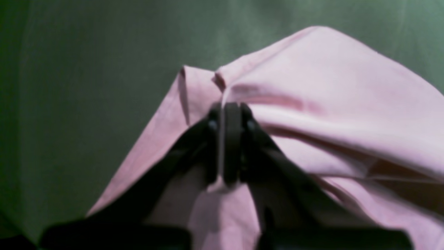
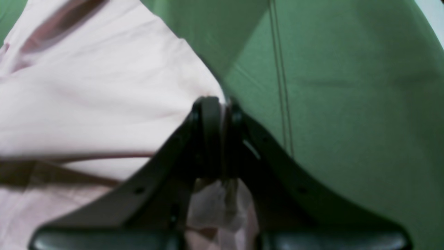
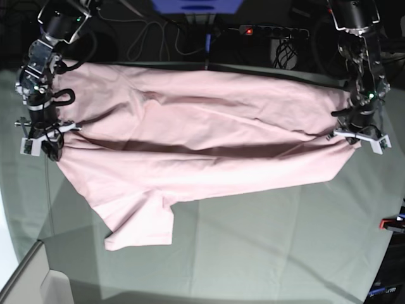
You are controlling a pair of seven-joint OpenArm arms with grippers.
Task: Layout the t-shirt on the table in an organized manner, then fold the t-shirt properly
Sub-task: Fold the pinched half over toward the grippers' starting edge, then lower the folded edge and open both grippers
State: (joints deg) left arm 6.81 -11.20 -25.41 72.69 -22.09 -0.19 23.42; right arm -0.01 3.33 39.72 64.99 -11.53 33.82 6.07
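1. Pale grey-green cloth covers the desk, which fills most of the base view; dark cables and a power strip with a red light lie beyond its far edge at the top of the frame.
2. A red clamp shows at the desk's right edge.
3. Stretched across the upper half of the base view is the t-shirt, plain pink on the side that shows, running from the far left to the far right of the frame.
4. One sleeve of the t-shirt hangs down toward the lower left of the base view and lies flat on the desk, and a long shadowed fold runs across the middle of the fabric.
5. At the right of the base view, the left tool is pressed together on a pinch of the t-shirt's edge; in the left wrist view a thin line of pink fabric runs between its dark fingers, with the cloth bunching up and to the right of them.
6. At the left of the base view, the right tool is likewise clamped on the t-shirt's edge; in the right wrist view the pink fabric spreads to the left of the fingers and green desk cloth fills the right side.
7. Both tools sit at opposite ends of the t-shirt, well apart, with the fabric spanning between them.
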